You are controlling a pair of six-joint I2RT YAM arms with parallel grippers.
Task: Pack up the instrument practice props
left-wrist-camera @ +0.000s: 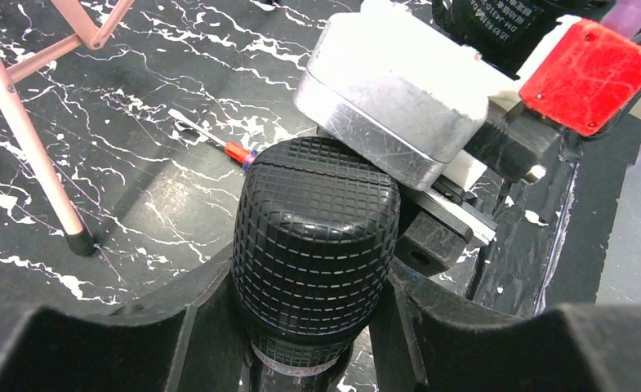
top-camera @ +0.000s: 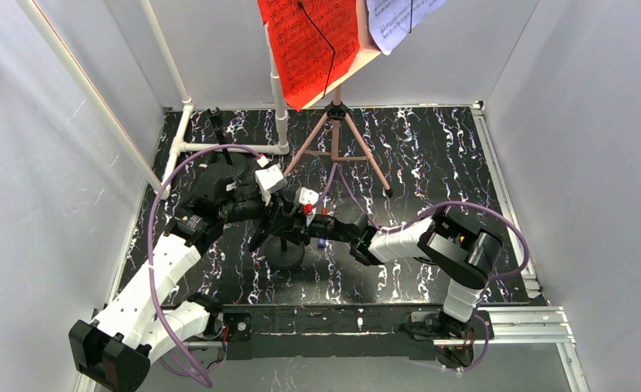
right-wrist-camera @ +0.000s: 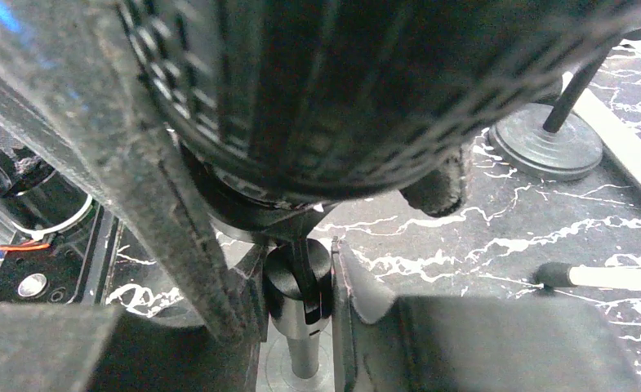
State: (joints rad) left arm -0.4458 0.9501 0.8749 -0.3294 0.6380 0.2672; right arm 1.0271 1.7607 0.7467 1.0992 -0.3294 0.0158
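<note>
A black microphone (left-wrist-camera: 315, 229) stands on a round black base (top-camera: 287, 255) at the table's middle. My left gripper (top-camera: 282, 214) is shut on its grille head, also in the left wrist view (left-wrist-camera: 313, 294). My right gripper (top-camera: 315, 224) is shut on the holder and stem (right-wrist-camera: 299, 286) just under the head. A second microphone's base (right-wrist-camera: 549, 147) stands apart, at the back left in the top view (top-camera: 217, 124). The pink rack (top-camera: 337, 135) stands on its tripod at the back. It carries a red sheet (top-camera: 309, 45) and a white sheet (top-camera: 398, 20).
The white pipe frame (top-camera: 227, 147) stands at the back left, next to the tripod. A pink tripod leg (left-wrist-camera: 23, 122) ends in a black foot close to both grippers. A small red-and-white stick (left-wrist-camera: 219, 145) lies on the black marbled mat (top-camera: 431, 147). Grey walls enclose the table.
</note>
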